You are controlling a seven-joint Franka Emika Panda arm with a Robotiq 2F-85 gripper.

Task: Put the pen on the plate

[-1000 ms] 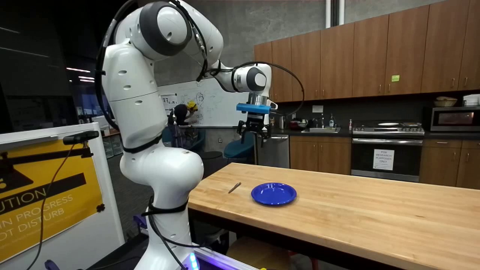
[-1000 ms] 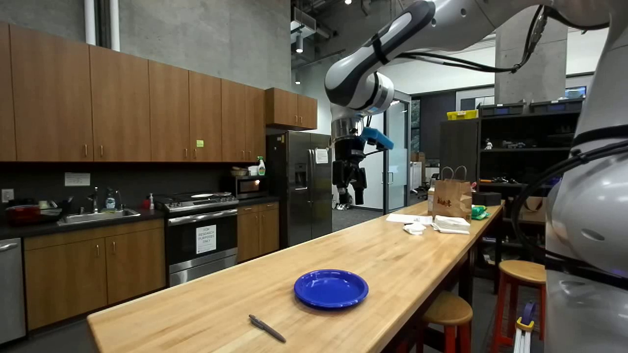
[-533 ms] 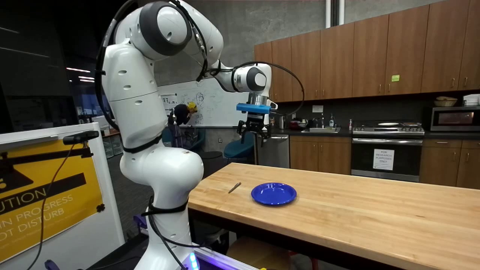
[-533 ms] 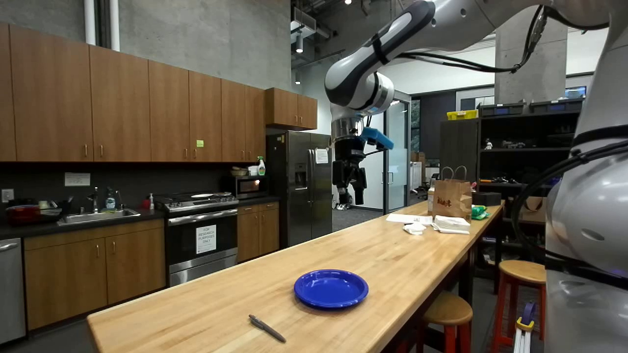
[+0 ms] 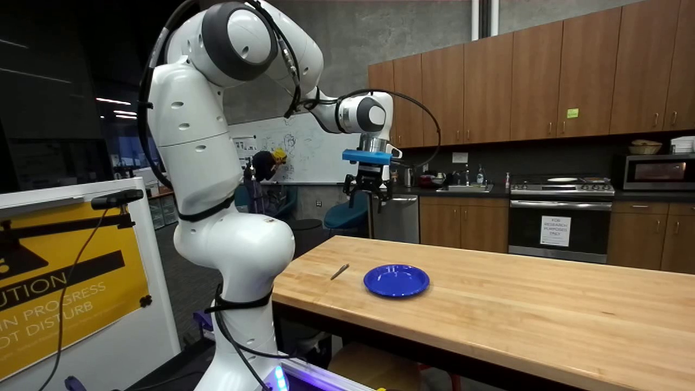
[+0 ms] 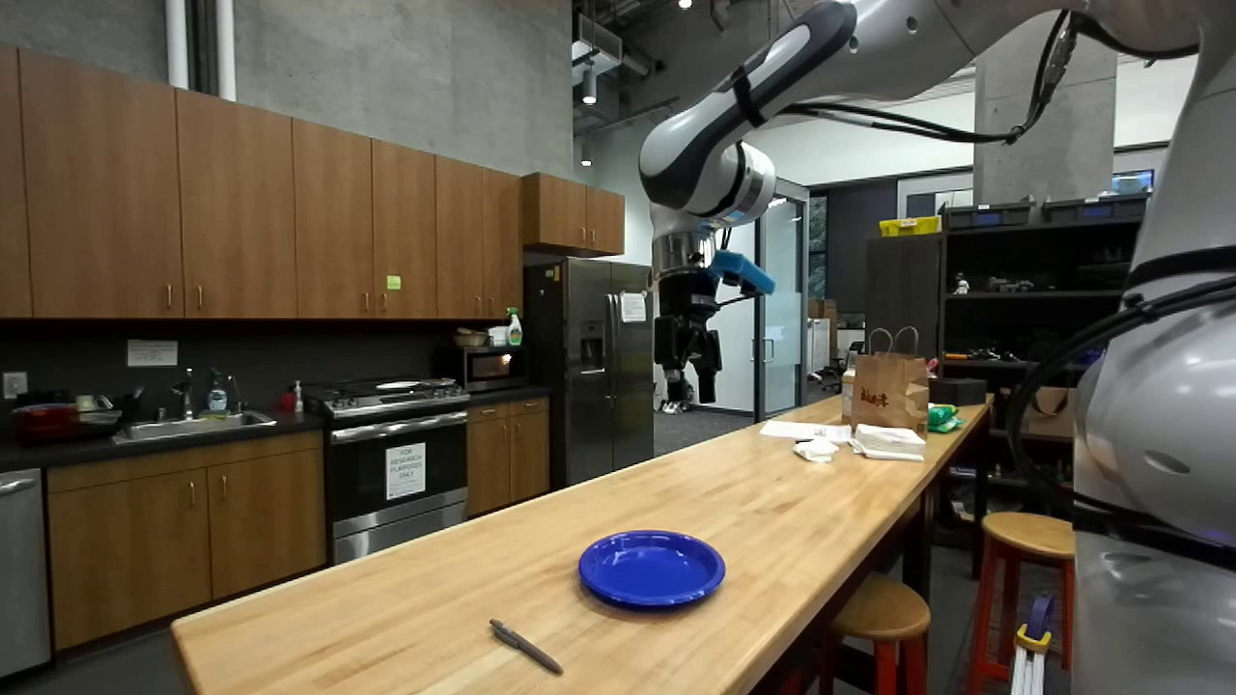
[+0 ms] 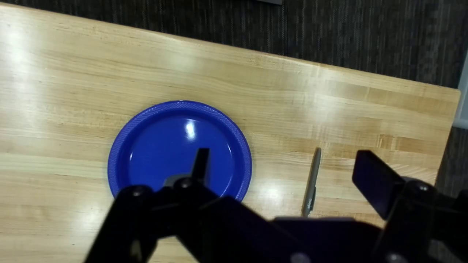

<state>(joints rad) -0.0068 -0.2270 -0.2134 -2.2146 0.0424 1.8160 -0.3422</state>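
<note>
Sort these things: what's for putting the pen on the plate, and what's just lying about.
For the job:
grey pen
blue plate
tool, open

Just lying about:
brown paper bag
white paper sheet
white napkin stack
crumpled tissue
green packet

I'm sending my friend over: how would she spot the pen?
Find the long wooden table, then the round blue plate on it. Beside the plate, not touching it, lies the pen: thin and dark grey, unlike the broad, glossy plate.

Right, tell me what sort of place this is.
Likely a research lab's kitchen: a sink, a stove bearing a "FOR RESEARCH PURPOSES ONLY" sign, and a scribbled whiteboard.
</note>
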